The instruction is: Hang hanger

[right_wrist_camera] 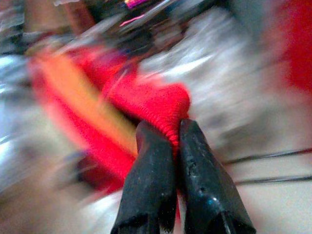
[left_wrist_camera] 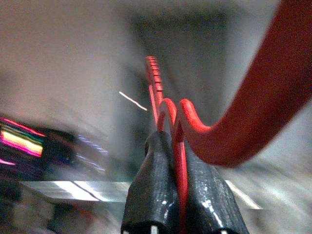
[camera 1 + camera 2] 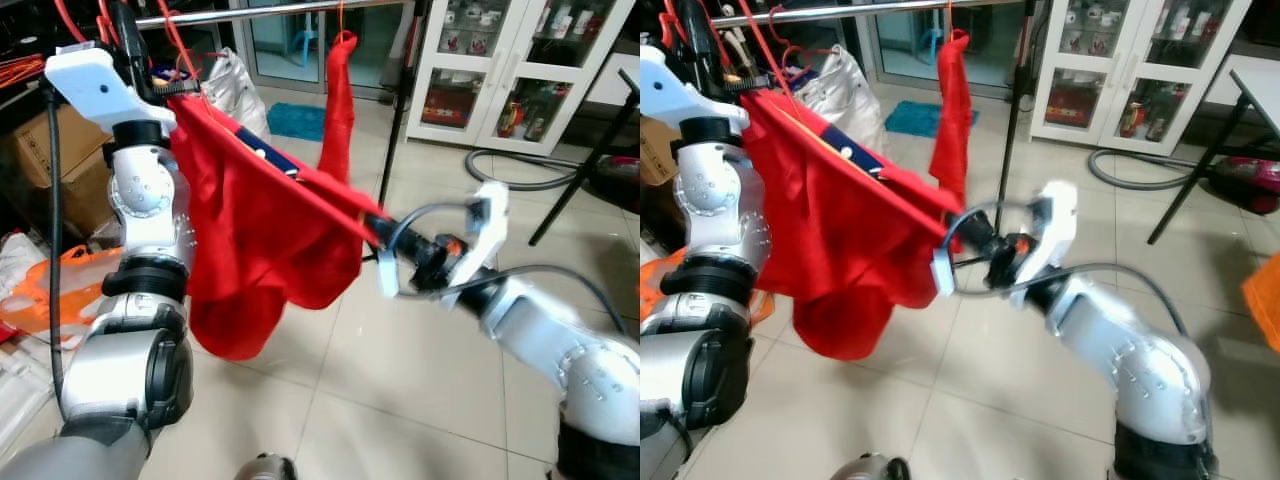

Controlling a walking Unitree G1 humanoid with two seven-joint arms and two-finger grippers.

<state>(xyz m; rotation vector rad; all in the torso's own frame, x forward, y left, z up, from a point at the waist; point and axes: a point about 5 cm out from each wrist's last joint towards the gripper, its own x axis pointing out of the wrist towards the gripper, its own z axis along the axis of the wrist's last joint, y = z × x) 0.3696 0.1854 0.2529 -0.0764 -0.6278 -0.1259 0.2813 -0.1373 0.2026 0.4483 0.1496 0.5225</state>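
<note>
A red garment [image 3: 260, 240] hangs stretched on a red hanger [image 2: 253, 97] between my two arms, below a metal rail [image 3: 270, 12]. My left gripper [image 2: 168, 139] is raised high at the left, close under the rail, and shut on the hanger's thin red wire. My right gripper [image 3: 372, 228] reaches in from the right at mid height. It is shut on the garment's upper right corner [image 1: 163, 105], pulling the cloth taut. A second red cloth [image 3: 340, 100] hangs from the rail behind.
A black stand pole [image 3: 400, 100] rises just behind the garment. A white glass-door cabinet [image 3: 500, 70] and a grey hose [image 3: 520, 170] are at the back right. Cardboard boxes [image 3: 40, 150], an orange bag [image 3: 40, 290] and a white bag [image 3: 235, 85] crowd the left.
</note>
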